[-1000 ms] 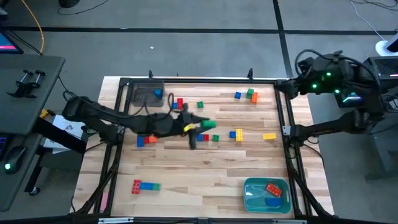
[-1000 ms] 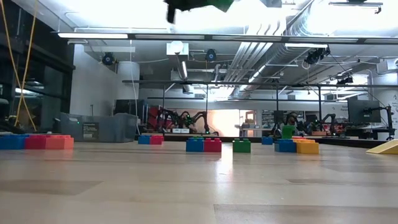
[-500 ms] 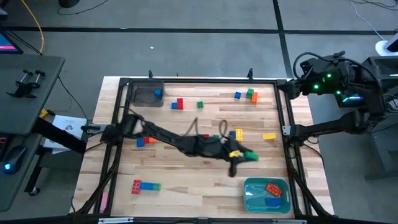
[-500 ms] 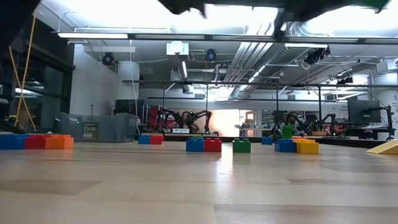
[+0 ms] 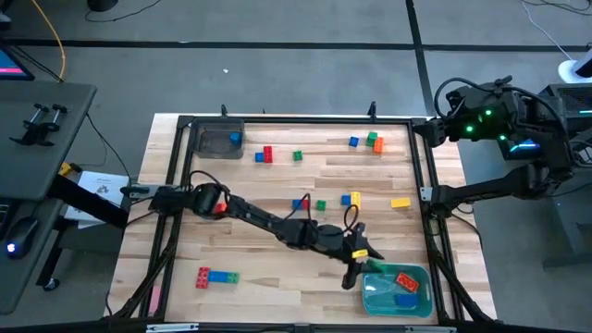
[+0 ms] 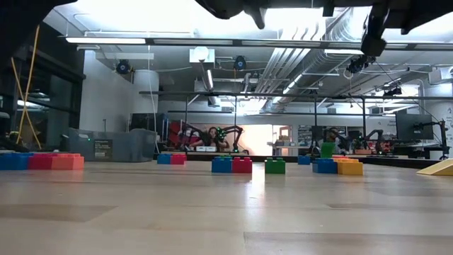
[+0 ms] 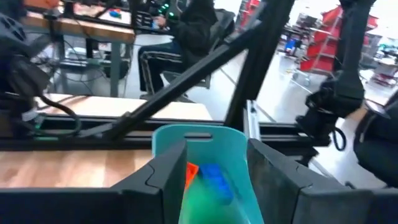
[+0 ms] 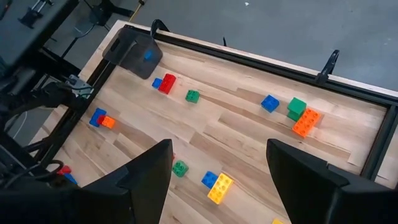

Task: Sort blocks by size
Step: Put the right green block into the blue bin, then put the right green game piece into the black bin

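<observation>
From above, the left arm stretches across the counter [image 5: 277,277] and its left pincer [image 5: 359,266] sits at the far-left rim of the teal bin [image 5: 370,298]. A green block [image 7: 202,202] it carried shows here at the pincer's fingertips; half a second ago it showed clearly out over the bare wood, so the arm has travelled on to the bin. In the bin lie a red block [image 5: 406,278] and a blue block [image 5: 405,299]. The other blocks are scattered: a red-and-blue row [image 5: 215,276] at the near left, a yellow one [image 5: 400,202] by the right rail, a green-orange pair [image 5: 374,141] at the far side, and a blue cube [image 5: 235,139] in the grey bin [image 5: 213,143]. The right arm waits off the counter's far right corner, and the right pincer [image 8: 217,186] shows here by the rail.

In the low view the arm is only a dark shape cut off along the upper edge; it now spans farther right than before. Blocks stand in a line on the counter, among them a blue-red pair [image 6: 231,165] and a green cube [image 6: 274,166].

The left wrist view shows the fingers [image 7: 165,180] set narrow, letting go of the green block, which is blurred and cut off at the picture's edge, just above the teal bin's open mouth.

The right wrist view looks down from high over the counter; its fingers [image 8: 146,177] stand wide apart and hold nothing.
</observation>
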Controlling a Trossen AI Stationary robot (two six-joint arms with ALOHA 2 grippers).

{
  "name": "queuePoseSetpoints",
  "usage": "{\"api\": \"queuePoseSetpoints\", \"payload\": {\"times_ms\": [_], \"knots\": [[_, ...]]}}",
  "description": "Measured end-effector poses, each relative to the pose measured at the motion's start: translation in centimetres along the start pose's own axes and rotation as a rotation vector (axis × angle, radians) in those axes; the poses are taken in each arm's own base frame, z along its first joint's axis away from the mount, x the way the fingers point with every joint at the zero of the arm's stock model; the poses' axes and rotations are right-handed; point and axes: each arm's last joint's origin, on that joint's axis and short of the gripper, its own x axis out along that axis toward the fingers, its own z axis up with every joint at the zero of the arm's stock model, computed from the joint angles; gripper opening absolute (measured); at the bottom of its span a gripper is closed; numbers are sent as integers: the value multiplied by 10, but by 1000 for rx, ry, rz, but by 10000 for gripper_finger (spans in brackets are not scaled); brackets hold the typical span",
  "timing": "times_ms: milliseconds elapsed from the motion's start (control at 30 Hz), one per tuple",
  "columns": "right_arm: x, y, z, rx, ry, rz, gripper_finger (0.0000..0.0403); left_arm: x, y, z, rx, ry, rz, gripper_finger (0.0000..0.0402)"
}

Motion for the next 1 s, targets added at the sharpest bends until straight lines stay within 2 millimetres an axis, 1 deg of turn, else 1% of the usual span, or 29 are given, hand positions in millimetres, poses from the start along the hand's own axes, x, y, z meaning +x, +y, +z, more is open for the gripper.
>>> {"api": "queuePoseSetpoints", "payload": {"times_ms": [200,300,333,367,467,500,533,600,633,700,733,767,800,867,933,1000], "knots": [[0,0,0,0,0,0,256,0,-4,-3,-5,32,-29,155],[0,0,0,0,0,1,256,-9,5,8,-4,139,-33,155],[0,0,0,0,0,1,256,-15,11,18,9,172,-21,156],[0,0,0,0,0,1,256,-24,17,33,27,207,-2,156],[0,0,0,0,2,3,256,-62,31,82,110,316,32,156],[0,0,0,-1,3,3,256,-75,34,95,124,363,45,156],[0,0,0,-5,4,4,256,-88,35,102,130,427,57,156],[0,0,0,-22,7,7,256,-110,34,109,124,525,64,157],[1,1,0,-31,11,7,256,-120,31,109,118,562,64,157],[2,1,0,-45,14,5,256,-141,18,103,101,588,53,157],[2,2,0,-56,16,2,256,-152,7,100,94,573,41,157],[3,2,1,-64,18,1,256,-163,-5,92,75,575,33,157],[4,3,1,-68,21,0,256,-176,-18,81,53,583,32,157],[6,4,1,-79,24,-3,256,-202,-42,48,7,623,71,157],[6,4,1,-92,28,-2,256,-232,-66,17,-31,681,116,157],[8,5,2,-110,33,-6,256,-262,-89,-1,-50,700,119,157]]}}
